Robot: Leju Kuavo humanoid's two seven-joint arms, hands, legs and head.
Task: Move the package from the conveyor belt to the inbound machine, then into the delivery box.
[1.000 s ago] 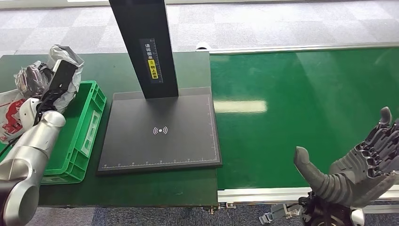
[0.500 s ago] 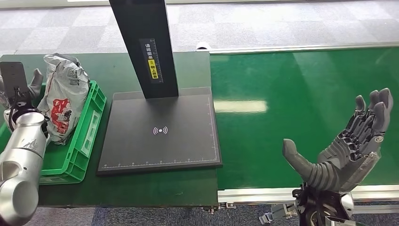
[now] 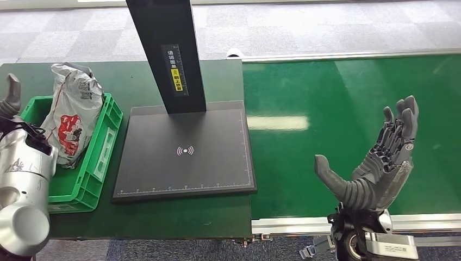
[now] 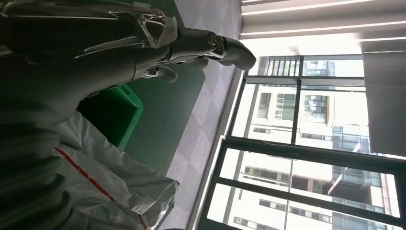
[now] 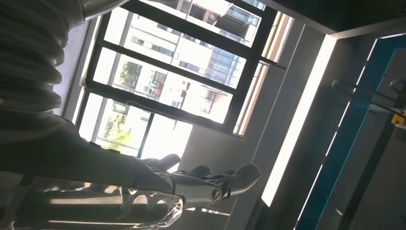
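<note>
Your right robot hand (image 3: pixel 375 163) is raised over the near edge of the green conveyor belt (image 3: pixel 348 98), palm up, fingers (image 3: pixel 399 122) spread and pointing away from you, thumb out to the side, with nothing in it. In the right wrist view the same robot hand (image 5: pixel 191 184) shows its fingers stretched out against windows and a ceiling light strip, again empty.

Your left robot hand (image 3: pixel 10 98) sits at the far left of the head view, above the back corner of the green delivery box (image 3: pixel 95 163); you can see one grey finger standing upright and the silver left arm (image 3: pixel 22 190) below it. In the left wrist view the left robot hand (image 4: pixel 158 48) has its fingers extended and apart, gripping nothing, with the crinkled plastic of the package (image 4: pixel 105 187) just beside the wrist cover and a corner of the box behind it.

You will find the package (image 3: pixel 70 117), a grey and white plastic bag with red print, standing tilted inside the delivery box, its top leaning toward the back and its lower end resting on the box floor. It touches neither robot hand.

Between the box and the belt lies the inbound machine (image 3: pixel 185 149), a flat black plate with a wireless mark at its middle and a black column (image 3: pixel 166 51) rising from its far edge. Box and machine rest on the dark green surface (image 3: pixel 163 217).
</note>
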